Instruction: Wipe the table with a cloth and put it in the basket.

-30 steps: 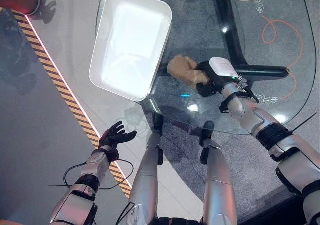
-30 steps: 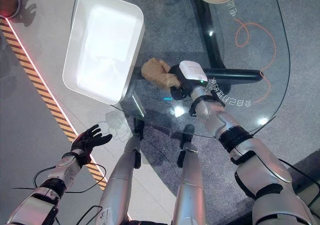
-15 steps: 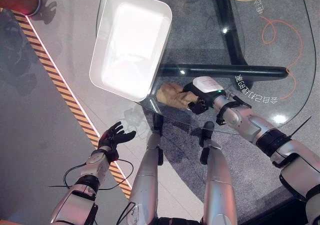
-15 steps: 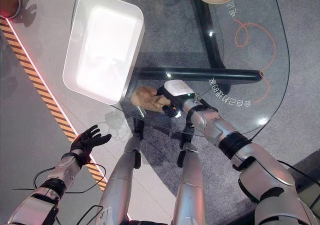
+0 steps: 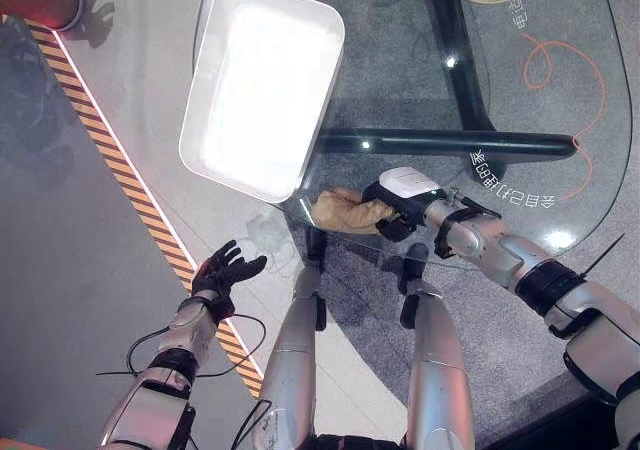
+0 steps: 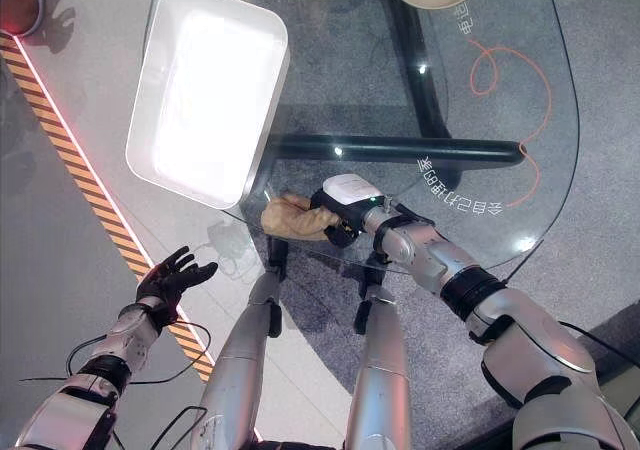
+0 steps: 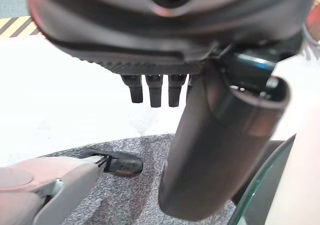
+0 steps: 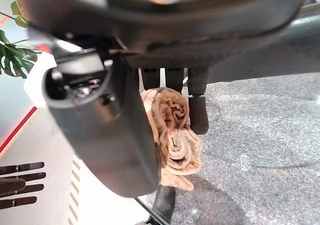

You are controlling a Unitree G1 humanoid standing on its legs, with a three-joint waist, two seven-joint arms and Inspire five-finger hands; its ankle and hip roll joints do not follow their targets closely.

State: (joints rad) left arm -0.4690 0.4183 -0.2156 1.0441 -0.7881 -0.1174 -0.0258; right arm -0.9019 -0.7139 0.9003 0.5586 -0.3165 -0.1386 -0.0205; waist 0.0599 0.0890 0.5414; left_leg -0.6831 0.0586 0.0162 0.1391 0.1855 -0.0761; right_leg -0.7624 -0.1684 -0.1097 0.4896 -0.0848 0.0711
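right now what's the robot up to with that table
It is wiping the glass table with a tan cloth. The right hand has the bunched cloth gripped and presses it on the glass near the table's near edge, just below the white basket that sits at the table's left side. The left hand hangs open off to the side above the floor. The cloth is not in the basket yet.

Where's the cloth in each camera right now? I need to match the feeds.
Left eye view: tan cloth at the glass table's near edge, held in the right hand.
Right eye view: same spot, below the white basket.
Right wrist view: bunched between thumb and fingers.
Left wrist view: cloth absent.
Shared landmark: the basket's near corner.
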